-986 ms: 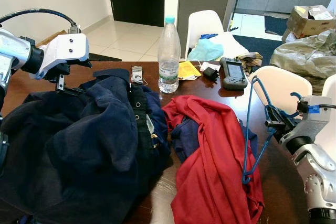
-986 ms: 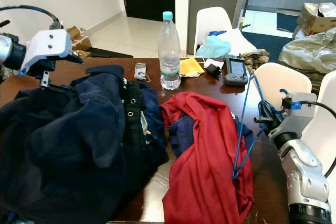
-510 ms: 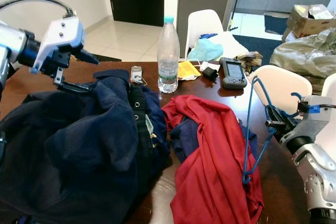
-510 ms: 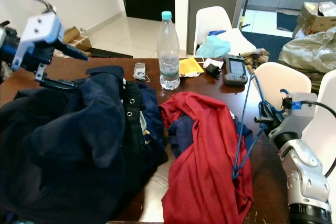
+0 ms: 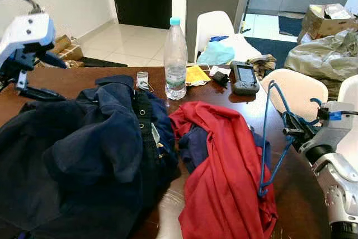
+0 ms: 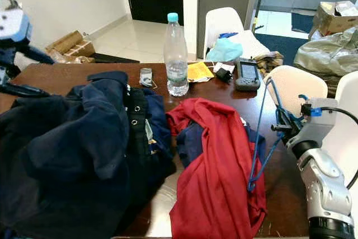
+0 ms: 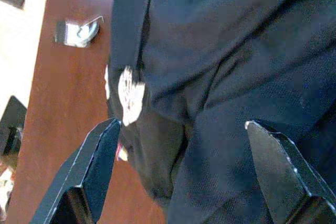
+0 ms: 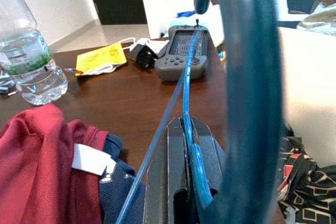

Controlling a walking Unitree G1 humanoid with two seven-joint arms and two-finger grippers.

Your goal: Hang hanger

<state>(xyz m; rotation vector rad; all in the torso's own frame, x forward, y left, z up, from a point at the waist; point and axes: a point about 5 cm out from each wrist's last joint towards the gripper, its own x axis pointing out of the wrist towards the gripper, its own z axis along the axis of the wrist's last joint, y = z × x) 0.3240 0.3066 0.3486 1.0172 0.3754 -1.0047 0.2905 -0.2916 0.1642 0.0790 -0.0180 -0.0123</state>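
A thin blue hanger stands upright at the table's right edge, its lower end against a red garment. My right gripper is shut on the hanger's upper part; in the right wrist view the blue wire runs between the closed fingers. At the far left my left gripper is open with nothing in it, hovering just above the left side of a big dark navy garment. The left wrist view looks down between the spread fingers onto that navy cloth.
The clothes lie on a dark wooden table. A water bottle, a yellow packet, a handheld device and small items sit at its far side. White chairs stand behind and to the right.
My left gripper has drawn back to the left, off the navy garment's collar, still open. The right arm and hanger have not moved.
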